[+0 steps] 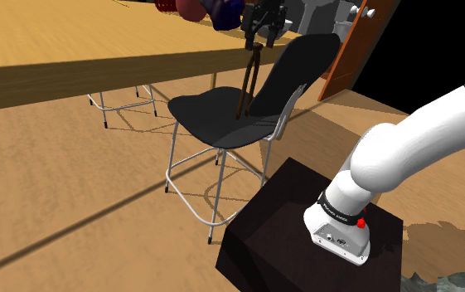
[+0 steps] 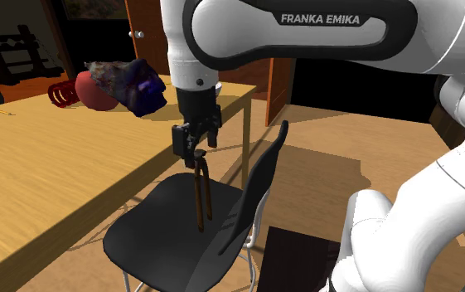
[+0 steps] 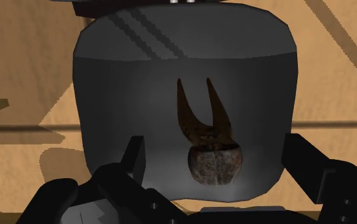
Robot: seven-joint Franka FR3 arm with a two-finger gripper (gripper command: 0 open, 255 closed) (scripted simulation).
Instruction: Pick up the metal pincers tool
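Note:
The pincers (image 2: 202,195) are a rusty brown tool standing upright over the black chair seat (image 2: 156,224). Its rounded head is on top and its two handles point down to the seat. In the shoulder view the pincers (image 1: 249,79) rise from the seat (image 1: 205,116) to my gripper (image 1: 262,40). My gripper (image 2: 196,156) hangs straight above the tool, at the level of its head. In the wrist view the head (image 3: 214,167) sits midway in my gripper (image 3: 215,143). The fingers (image 3: 135,153) stand apart, with a gap on each side of the head.
A long wooden table (image 1: 98,50) runs just behind the chair. On it lie a red bowl (image 2: 89,91) and a dark blue lump (image 2: 139,83). The chair's backrest (image 1: 297,66) rises beside the tool. A brown door (image 1: 355,50) and a black area lie beyond. My dark stand (image 1: 305,224) is at the lower right.

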